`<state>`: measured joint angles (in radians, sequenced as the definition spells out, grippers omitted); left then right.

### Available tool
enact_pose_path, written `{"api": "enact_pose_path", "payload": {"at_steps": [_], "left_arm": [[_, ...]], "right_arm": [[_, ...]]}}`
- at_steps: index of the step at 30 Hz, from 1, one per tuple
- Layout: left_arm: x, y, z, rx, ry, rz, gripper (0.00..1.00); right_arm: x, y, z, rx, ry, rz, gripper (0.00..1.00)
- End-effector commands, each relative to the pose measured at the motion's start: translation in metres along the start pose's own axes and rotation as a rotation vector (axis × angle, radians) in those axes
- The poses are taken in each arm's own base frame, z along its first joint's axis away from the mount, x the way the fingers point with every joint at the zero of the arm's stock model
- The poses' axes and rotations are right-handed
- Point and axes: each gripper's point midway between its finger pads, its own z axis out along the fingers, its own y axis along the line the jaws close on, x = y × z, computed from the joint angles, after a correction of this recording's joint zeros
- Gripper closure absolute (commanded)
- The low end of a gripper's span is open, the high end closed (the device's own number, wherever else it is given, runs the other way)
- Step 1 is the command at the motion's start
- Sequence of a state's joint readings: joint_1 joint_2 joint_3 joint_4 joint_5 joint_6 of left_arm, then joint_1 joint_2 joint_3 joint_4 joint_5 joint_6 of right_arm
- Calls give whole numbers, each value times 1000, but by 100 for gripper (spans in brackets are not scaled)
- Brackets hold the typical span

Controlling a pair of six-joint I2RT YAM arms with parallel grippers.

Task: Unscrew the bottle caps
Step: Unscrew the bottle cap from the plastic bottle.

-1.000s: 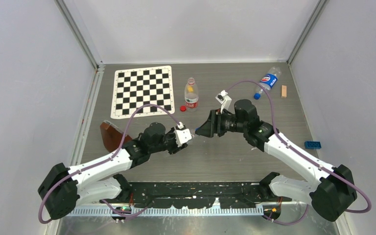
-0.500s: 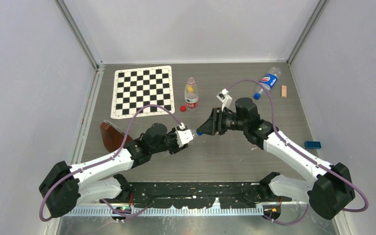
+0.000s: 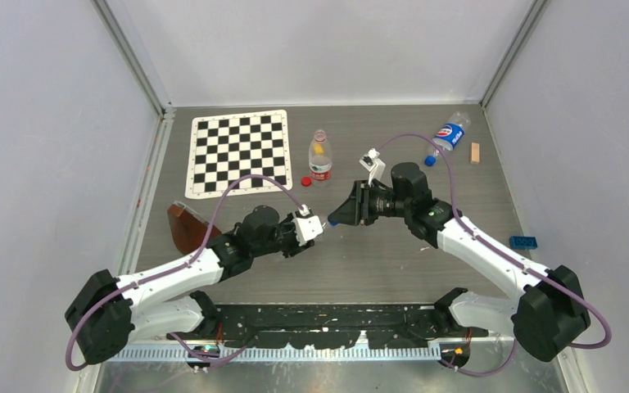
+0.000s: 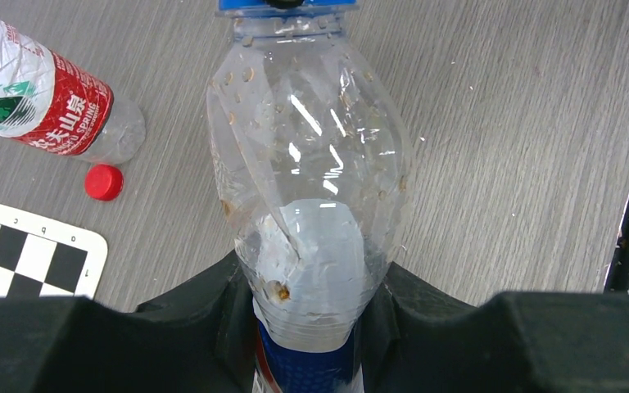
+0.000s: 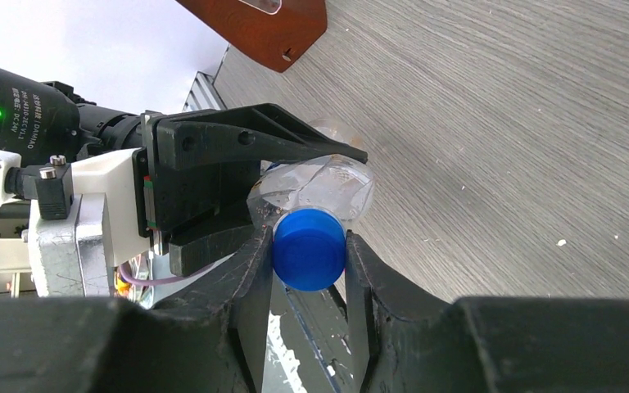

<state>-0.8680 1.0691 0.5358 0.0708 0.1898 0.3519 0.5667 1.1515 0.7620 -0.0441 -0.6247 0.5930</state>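
Off the chessboard mat's (image 3: pixel 240 151) near-right corner, our left hand (image 3: pixel 315 227) clamps the light, crushable-looking blue-labelled bottle (image 4: pixel 311 172) at its label while our right hand (image 3: pixel 340 214) pinches its small, likely slippery blue cap (image 5: pixel 309 249) by the rim.

Left arm (image 3: pixel 172 274) and right arm (image 3: pixel 483 252): white link shells, black rounded joint housings, large black shoulder drums. One purple cable (image 3: pixel 250 176) runs along each arm. Left gripper (image 3: pixel 321 226) and right gripper (image 3: pixel 333 219): matte black moulded fingers. White wrist block (image 5: pixel 90 229) carries silver screws. Black motor casing (image 5: pixel 16 106) shows a green light and white lettering.
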Motion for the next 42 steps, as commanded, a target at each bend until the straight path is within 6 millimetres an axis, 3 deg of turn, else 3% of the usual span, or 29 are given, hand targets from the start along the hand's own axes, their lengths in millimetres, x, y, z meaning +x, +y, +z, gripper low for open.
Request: {"api": "enact_pose_path", "payload": {"at_steps": [1, 2, 4, 9, 14, 20, 29, 33, 34, 36, 38, 39, 42], "left_arm": [[-17, 4, 0, -14, -72, 22, 95], [-18, 2, -1, -7, -75, 18, 95], [-23, -3, -2, 29, -83, 0, 95], [-38, -28, -11, 243, -138, -92, 95], [-45, -40, -24, 395, -161, -159, 94], [-58, -53, -34, 515, -203, -194, 94], [-76, -77, -55, 720, -228, -214, 91], [-75, -73, -53, 693, -223, -206, 91], [-72, -67, -49, 643, -209, -203, 91], [-61, -46, -34, 483, -177, -206, 92], [-46, -23, -23, 316, -139, -204, 92], [-40, -13, -21, 251, -126, -195, 92], [-33, 2, -19, 147, -112, -177, 93]], "right_arm": [[-12, 20, -2, -82, -41, -72, 88], [-11, 19, -2, -84, -39, -85, 96], [-4, 20, -3, -107, -19, -122, 99], [13, 24, -14, -174, -6, -264, 99], [15, 47, -32, -272, -50, -412, 99], [20, 47, -42, -268, -60, -528, 99], [21, 43, -45, -247, -49, -622, 99], [18, 39, -44, -219, -60, -630, 99], [7, 37, -44, -174, -106, -625, 98], [-5, 30, -46, -94, -166, -548, 89], [-21, 35, -49, -68, -250, -467, 63], [-22, 38, -50, -76, -272, -387, 44], [-29, 51, -53, -119, -305, -315, 31]]}}
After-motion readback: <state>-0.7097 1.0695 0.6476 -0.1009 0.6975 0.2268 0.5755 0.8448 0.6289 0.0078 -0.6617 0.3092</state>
